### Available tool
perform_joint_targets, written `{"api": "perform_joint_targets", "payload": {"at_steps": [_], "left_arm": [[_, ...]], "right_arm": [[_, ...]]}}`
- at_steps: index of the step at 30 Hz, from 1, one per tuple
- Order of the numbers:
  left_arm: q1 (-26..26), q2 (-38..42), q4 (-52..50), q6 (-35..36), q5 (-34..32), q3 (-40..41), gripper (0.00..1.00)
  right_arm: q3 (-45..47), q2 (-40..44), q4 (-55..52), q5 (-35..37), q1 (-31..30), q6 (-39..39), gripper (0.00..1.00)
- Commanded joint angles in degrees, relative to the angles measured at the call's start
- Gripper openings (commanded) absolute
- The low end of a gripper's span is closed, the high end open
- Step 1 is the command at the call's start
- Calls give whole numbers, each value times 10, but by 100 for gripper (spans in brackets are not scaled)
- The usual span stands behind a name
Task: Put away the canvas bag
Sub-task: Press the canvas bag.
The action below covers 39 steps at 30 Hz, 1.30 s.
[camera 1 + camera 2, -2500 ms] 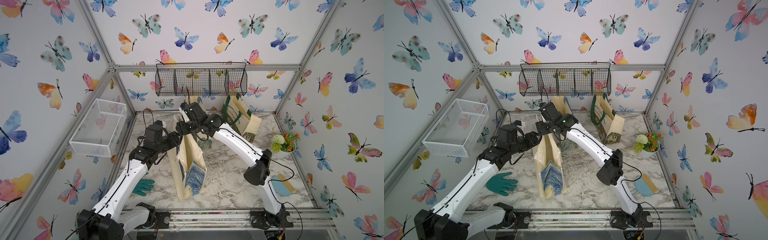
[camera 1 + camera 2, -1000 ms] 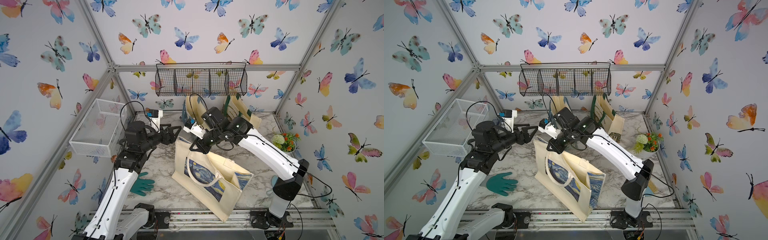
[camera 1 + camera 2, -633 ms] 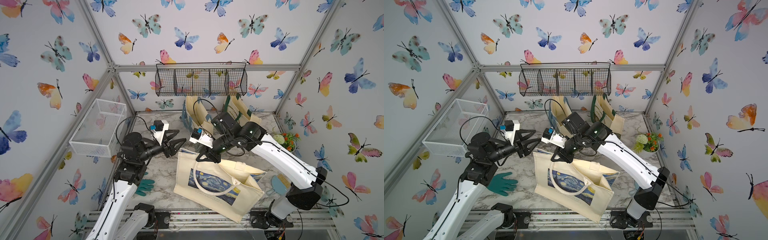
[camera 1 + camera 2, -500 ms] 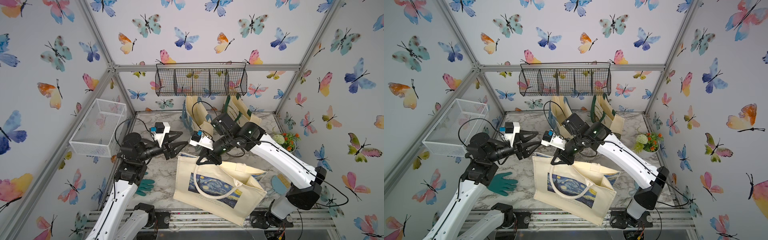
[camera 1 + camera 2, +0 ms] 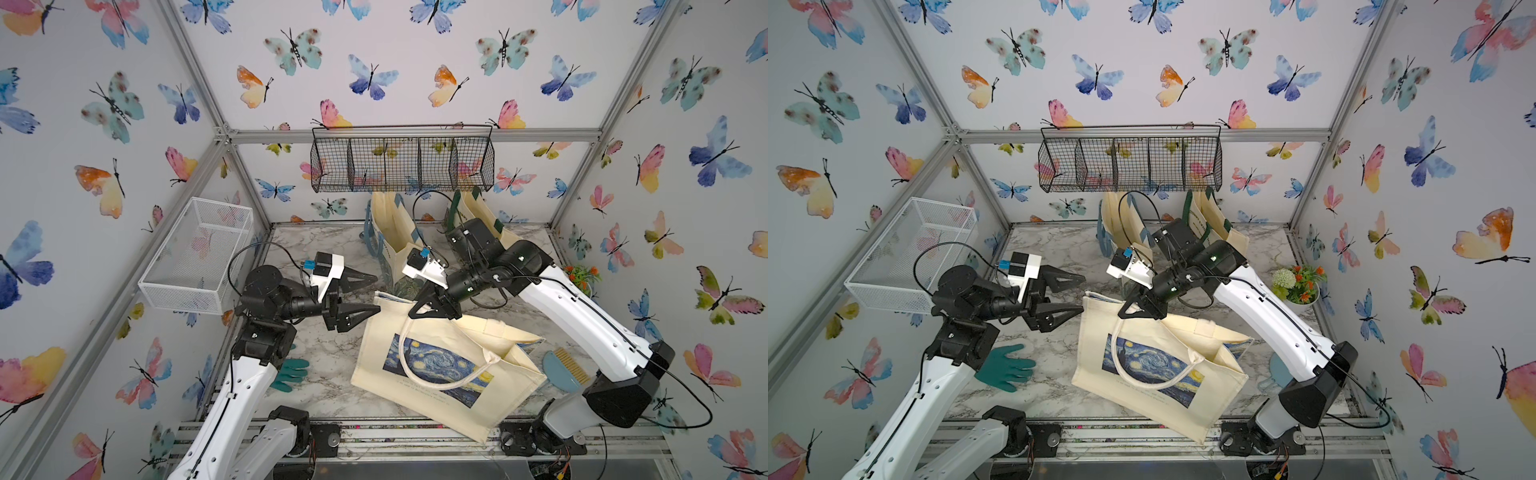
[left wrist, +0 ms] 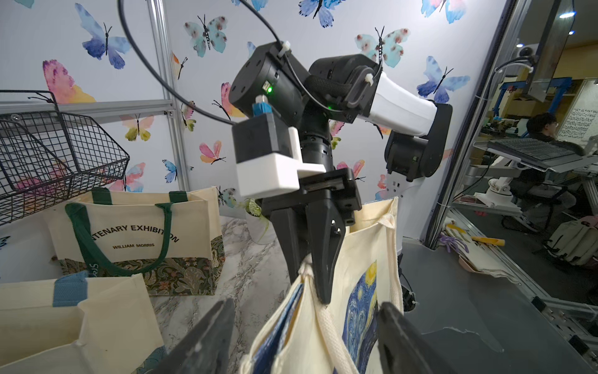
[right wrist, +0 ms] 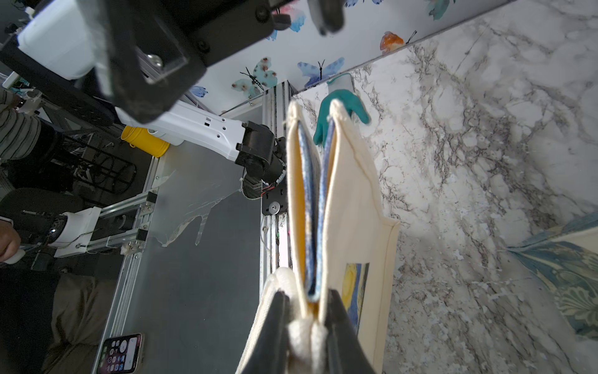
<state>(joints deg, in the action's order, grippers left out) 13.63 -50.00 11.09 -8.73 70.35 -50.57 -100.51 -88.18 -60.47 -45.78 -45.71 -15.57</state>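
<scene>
1. Right gripper [image 5: 432, 311] is pinching the top hem of the canvas bag [image 5: 440, 361]. In the right wrist view its black fingers [image 7: 275, 333] are pressing together on the folded cloth, beside a white rope handle [image 6: 395, 265].
2. Hanging tilted from that grip, the canvas bag is sitting below and well forward of the black wire basket [image 5: 401, 160]. Its starry blue print is facing up and its lower corner is reaching over the front rail [image 5: 415, 432]. I cannot tell whether it is touching the marble table [image 5: 332, 353].
3. Left gripper [image 5: 376, 293] is holding its jaws spread and gripping nothing. It is hovering below the basket on the left arm's side, just beside the bag's upper corner.
4. Two other totes are standing directly beneath the basket: a blue-handled tote [image 5: 392, 232] and a green-handled tote [image 5: 478, 216].
5. A teal glove [image 5: 291, 372] is lying far forward of the basket on the left arm's side.
6. A white mesh bin [image 5: 195, 253] is hanging on the side wall, lower than the basket and on the same side as the glove.
7. A flower pot [image 5: 582, 278] and a blue brush [image 5: 567, 370] are lying forward of the basket on the right arm's side.
</scene>
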Motion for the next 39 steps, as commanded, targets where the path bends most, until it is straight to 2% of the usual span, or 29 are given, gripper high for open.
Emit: {"api": "perform_joint_targets", "payload": {"at_steps": [1,9,16,21,23,27,29,32,35,37,39], "left_arm": [[3,-5,-14,14,-12,7,74],[14,-24,-29,32,-49,18,79],[78,-33,-64,70,-69,34,82],[111,-34,-76,78,-76,43,78],[112,-31,-81,79,-76,46,72],[112,-27,-100,87,-76,41,30],[112,-31,-118,92,-74,35,12],[112,-40,-140,97,-73,26,2],[112,-48,-153,98,-69,23,0],[113,-53,-153,93,-69,25,0],[122,-58,-154,101,-50,25,0]], "right_arm": [[-9,7,2,-48,-3,18,2],[-27,-1,-27,-66,-3,3,2],[-55,-8,-2,-30,-3,30,2],[-83,-26,5,-4,-3,43,1],[-90,-30,10,10,-3,50,1],[-86,-30,22,45,-3,60,1],[-78,-30,28,67,-3,66,1],[-66,-27,38,115,-3,75,1],[-58,-29,40,157,-3,78,1],[-56,-33,39,159,-3,77,3],[-53,-36,45,141,-3,73,20]]}}
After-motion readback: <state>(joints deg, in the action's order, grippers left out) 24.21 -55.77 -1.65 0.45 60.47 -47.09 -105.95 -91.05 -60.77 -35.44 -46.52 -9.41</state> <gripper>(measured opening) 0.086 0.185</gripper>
